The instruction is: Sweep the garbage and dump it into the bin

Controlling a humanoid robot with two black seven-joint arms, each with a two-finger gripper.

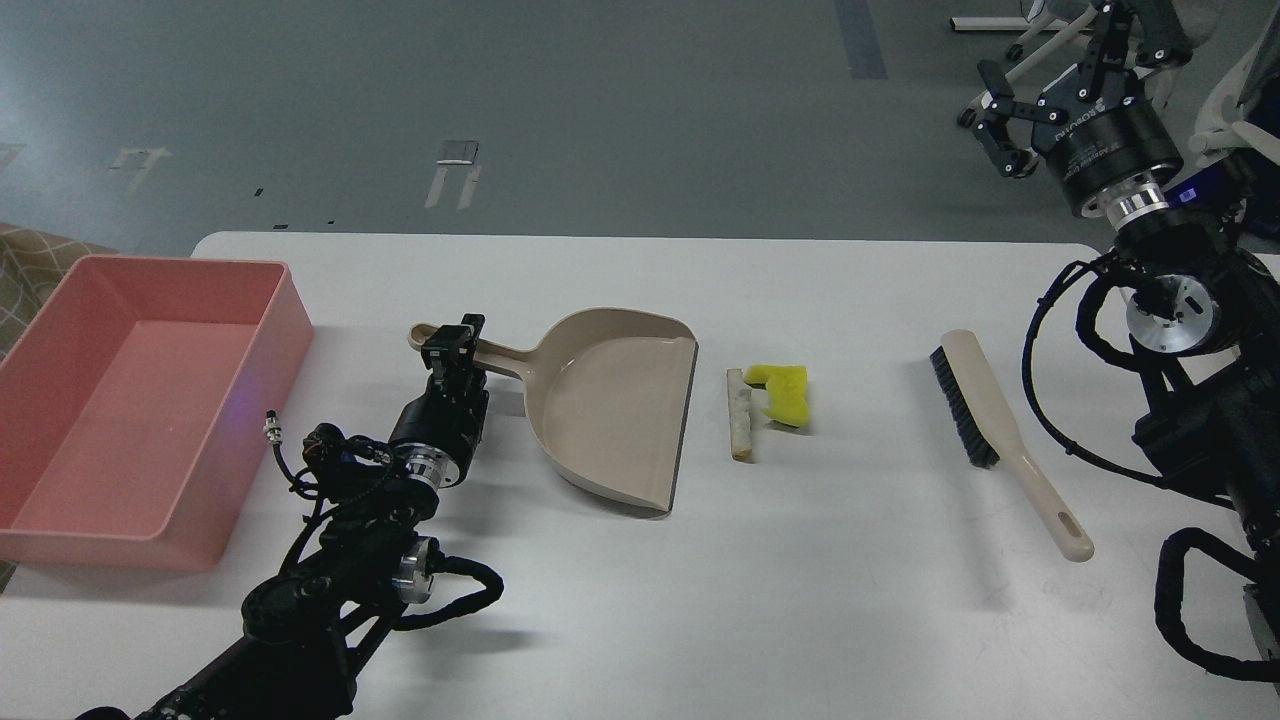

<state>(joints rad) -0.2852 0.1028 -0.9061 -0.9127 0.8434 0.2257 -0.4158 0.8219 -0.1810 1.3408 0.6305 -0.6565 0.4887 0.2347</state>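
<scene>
A beige dustpan [615, 400] lies on the white table [640, 600], mouth to the right and handle pointing left. My left gripper [456, 345] sits over the handle near its end; its dark fingers cannot be told apart. A pale stick [739, 413] and a yellow scrap [781, 391] lie just right of the dustpan's mouth. A beige brush with black bristles [985, 415] lies further right. A pink bin [130, 400] stands at the table's left edge. My right gripper [992, 115] is raised beyond the table's far right corner, open and empty.
The right arm's body and cables [1190, 380] hang over the table's right edge. Grey floor lies beyond the table's far edge, with a wheeled stand [1020, 25] at the top right.
</scene>
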